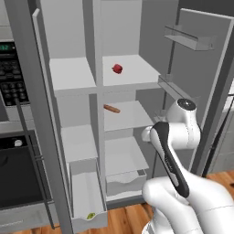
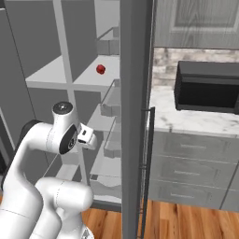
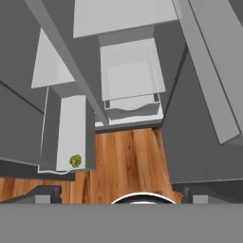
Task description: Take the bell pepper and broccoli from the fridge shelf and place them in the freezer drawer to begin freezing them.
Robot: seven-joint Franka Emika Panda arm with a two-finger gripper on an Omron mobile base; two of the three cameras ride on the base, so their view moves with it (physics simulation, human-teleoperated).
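At the lower left of the left base view the freezer drawer [image 1: 87, 196] stands pulled out, a long, narrow, deep white bin with smooth walls. The broccoli [image 1: 91, 215], a lumpy yellow-green nub, already lies at its front end just behind the lip. The hand view looks down on the same piece, near the lower left of that frame.

Right of centre and higher up, the bell pepper [image 1: 117, 68] sits alone on the fridge shelf [image 1: 137, 73], a flat matte white board. It is rounded, glossy red, with a dark stem. One shelf below lies a brown stick-shaped food [image 1: 111, 109], which is not wanted.

Further right the white arm bends in front of the fridge. The claw [image 3: 118, 195] shows as two dark tips at the bottom of the hand view, spread wide with nothing between them, pointing down toward the wooden floor [image 3: 128, 161].

The step in hand looks to be fetching the pepper. To do it well, the hand should rise and turn toward the top shelf, go in level under the shelf above, and straddle the pepper at its widest part. It is small and round, so a slow, centred squeeze should keep it from rolling off.
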